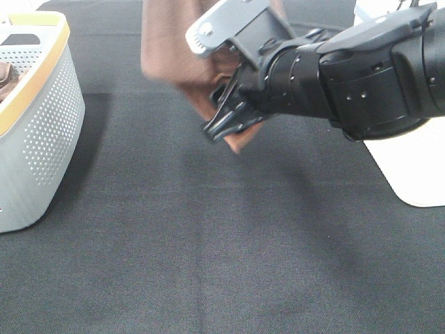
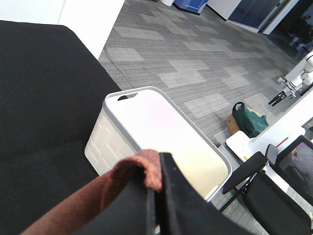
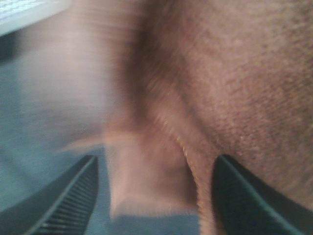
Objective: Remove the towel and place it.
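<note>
Towel, a reddish-brown terry cloth [image 1: 167, 49], hangs in the air above a black cloth-covered table [image 1: 208, 250]. Its long axis runs top to bottom and its lowest corner points down, clear of the table as far as the high view shows. Its upper edge is pinched in the black left gripper [image 2: 155, 169], whose jaws are closed flat on a fold of the cloth. That gripper is out of sight above the high view. The black right gripper [image 1: 221, 111] reaches in from the right side and faces the lower half of the cloth head-on. In the blurred right wrist view its two fingers stand wide apart with a hemmed fold hanging between them, so it grips nothing. The right arm is the nearer one to the free lower end. A white perforated plastic basket with a yellow rim [image 1: 42, 118] stands well apart at the left.
</note>
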Motion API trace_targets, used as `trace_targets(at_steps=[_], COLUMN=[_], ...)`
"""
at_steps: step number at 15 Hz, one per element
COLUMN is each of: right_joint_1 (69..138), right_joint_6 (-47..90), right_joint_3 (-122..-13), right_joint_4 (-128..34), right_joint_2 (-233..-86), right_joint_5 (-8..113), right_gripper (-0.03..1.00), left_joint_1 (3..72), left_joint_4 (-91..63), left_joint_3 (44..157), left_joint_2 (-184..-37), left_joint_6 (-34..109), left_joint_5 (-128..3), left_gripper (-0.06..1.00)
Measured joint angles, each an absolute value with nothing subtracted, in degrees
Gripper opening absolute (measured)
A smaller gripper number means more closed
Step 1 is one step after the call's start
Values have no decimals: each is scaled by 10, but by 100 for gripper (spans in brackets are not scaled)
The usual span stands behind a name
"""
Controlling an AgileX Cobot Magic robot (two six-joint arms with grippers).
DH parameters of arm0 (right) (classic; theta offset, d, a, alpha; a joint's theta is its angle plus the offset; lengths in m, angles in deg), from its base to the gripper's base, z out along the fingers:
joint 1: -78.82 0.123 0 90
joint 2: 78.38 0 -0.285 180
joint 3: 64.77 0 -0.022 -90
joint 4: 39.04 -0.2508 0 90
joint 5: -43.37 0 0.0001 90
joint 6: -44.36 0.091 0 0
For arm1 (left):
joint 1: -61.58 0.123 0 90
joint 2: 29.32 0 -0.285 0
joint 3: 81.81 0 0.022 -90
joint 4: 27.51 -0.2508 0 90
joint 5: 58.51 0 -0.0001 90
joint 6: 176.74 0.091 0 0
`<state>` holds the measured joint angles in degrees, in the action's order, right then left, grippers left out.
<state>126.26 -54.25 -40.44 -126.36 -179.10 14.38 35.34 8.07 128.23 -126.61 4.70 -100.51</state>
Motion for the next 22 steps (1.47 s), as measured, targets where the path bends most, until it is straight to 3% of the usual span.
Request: trace_targets(at_steps=[3, 7, 11, 13, 14, 15, 17, 22], right_joint_1=[1263, 1263, 1263, 1263, 1263, 1263, 1263, 1263], right_joint_6=[-487, -416, -355, -324, -322, -322, -328, -475], right_joint_3=[-404, -404, -404, -404, -404, -404, -404, -404], right_joint_4=[-1201, -1126, -1117, -1116, -1117, -1119, -1130, -1259], right_joint_2=[-1791, -1791, -1791, -1791, -1791, -1791, -1791, -1765], right_joint_5=[144, 125, 115, 113, 113, 113, 112, 110], right_gripper=[67, 77, 75, 58, 37, 22, 1, 0], left_joint_1=[353, 353, 353, 353, 353, 353, 353, 353], left_joint_4=[81, 98, 115, 109, 102, 97, 67, -139], left_joint_3=[1282, 1282, 1282, 1282, 1282, 1282, 1282, 1282], left_joint_2=[-1266, -1266, -1266, -1266, -1266, -1266, -1266, -1267], left_joint_6=[47, 47, 47, 58, 62, 65, 70, 48], left_joint_5=[-1005, -1007, -1034, -1037, -1037, -1037, -1035, -1022], left_gripper=[0, 0, 0, 0, 0, 0, 0, 0])
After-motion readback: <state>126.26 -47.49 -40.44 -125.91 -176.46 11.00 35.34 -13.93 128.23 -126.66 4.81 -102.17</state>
